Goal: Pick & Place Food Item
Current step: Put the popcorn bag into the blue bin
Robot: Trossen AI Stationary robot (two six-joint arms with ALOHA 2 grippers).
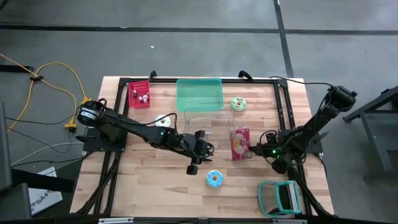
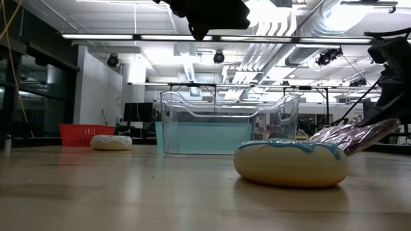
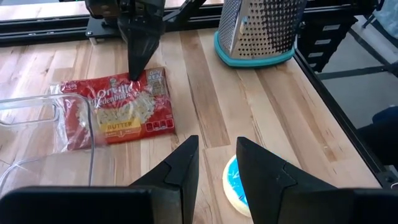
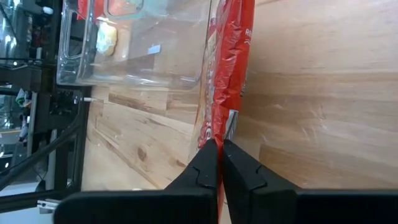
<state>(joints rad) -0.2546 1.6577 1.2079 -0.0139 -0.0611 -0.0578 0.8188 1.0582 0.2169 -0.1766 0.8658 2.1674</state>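
Right tool [image 4: 219, 163] pinched closed low; left tool [image 3: 214, 171] hovers, fingers slightly apart.

We lost the blue-iced donut [image 3: 234, 185] partly behind the left gripper [image 3: 216, 163] fingers in the left wrist view. Grater [image 3: 261, 28] was cut off at 12 o'clock there. Popcorn bag [image 4: 225, 68] ran off at 12 in the right wrist view, print unreadable. Items in the red basket [image 1: 140, 94] at 10 o'clock overhead were too small to identify.
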